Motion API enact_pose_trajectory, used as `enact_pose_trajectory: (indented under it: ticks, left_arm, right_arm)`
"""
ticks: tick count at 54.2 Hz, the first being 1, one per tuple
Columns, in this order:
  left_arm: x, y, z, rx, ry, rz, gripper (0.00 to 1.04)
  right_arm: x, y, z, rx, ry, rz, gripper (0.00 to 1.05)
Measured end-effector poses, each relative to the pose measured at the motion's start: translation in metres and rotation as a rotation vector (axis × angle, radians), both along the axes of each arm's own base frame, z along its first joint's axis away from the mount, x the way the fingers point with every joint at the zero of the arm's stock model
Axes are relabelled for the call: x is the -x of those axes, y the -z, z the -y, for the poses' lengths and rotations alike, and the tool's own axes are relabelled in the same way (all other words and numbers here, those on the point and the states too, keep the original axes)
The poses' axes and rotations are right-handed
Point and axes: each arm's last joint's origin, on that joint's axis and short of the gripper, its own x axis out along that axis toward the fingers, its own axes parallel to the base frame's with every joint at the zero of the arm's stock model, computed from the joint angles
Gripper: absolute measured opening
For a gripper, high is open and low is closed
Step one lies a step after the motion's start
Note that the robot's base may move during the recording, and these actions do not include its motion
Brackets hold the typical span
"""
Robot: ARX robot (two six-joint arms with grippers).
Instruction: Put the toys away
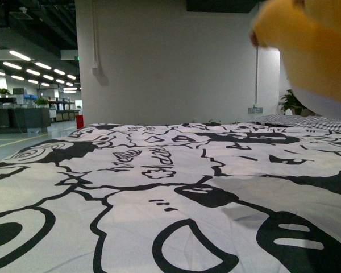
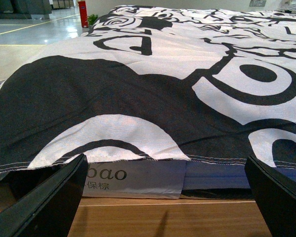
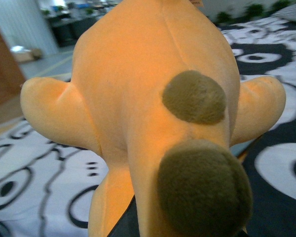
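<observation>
Orange-yellow plush toy [image 1: 315,48] up in the air at the right, near the front camera, well above the bed [image 1: 159,187] and clear of its black-and-white cartoon sheet [image 2: 138,84]. Pinched from below by the right end effector [image 3: 182,233], with only dark slivers of it visible beside the toy's brown-tipped limb. Left end effector [image 2: 165,187] spread wide and holding nothing, low at the near edge of the bed, just in front of a white label [image 2: 133,177] and above the wooden bed frame [image 2: 163,217].

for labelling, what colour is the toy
The toy is orange-yellow with brown patches; right wrist view.
</observation>
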Motion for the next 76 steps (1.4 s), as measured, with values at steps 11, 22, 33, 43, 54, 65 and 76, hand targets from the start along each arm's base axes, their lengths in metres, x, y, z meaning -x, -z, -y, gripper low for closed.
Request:
enact_pose_trajectory:
  ticks: [11, 22, 33, 43, 54, 65, 76]
  left_arm:
    - [0.0, 0.0, 0.0, 0.0, 0.002, 0.0, 0.98]
    - [0.0, 0.0, 0.0, 0.0, 0.002, 0.0, 0.98]
    - [0.0, 0.0, 0.0, 0.0, 0.001, 0.0, 0.98]
    - [0.0, 0.0, 0.0, 0.0, 0.002, 0.0, 0.98]
    - [0.0, 0.0, 0.0, 0.0, 0.002, 0.0, 0.98]
    - [0.0, 0.0, 0.0, 0.0, 0.002, 0.0, 0.98]
    - [0.0, 0.0, 0.0, 0.0, 0.002, 0.0, 0.98]
  right_arm:
    - [0.005, 0.061, 0.012, 0.126, 0.14, -0.032, 0.07]
    - [0.011, 0.093, 0.018, 0.143, 0.152, -0.026, 0.07]
    - [0.015, 0.115, 0.019, 0.147, 0.158, -0.032, 0.07]
    - [0.018, 0.128, 0.019, 0.148, 0.159, -0.023, 0.07]
    - [0.022, 0.142, 0.019, 0.148, 0.16, -0.017, 0.07]
    - [0.032, 0.151, 0.019, 0.148, 0.159, -0.015, 0.07]
    - [0.033, 0.157, 0.019, 0.148, 0.16, -0.01, 0.07]
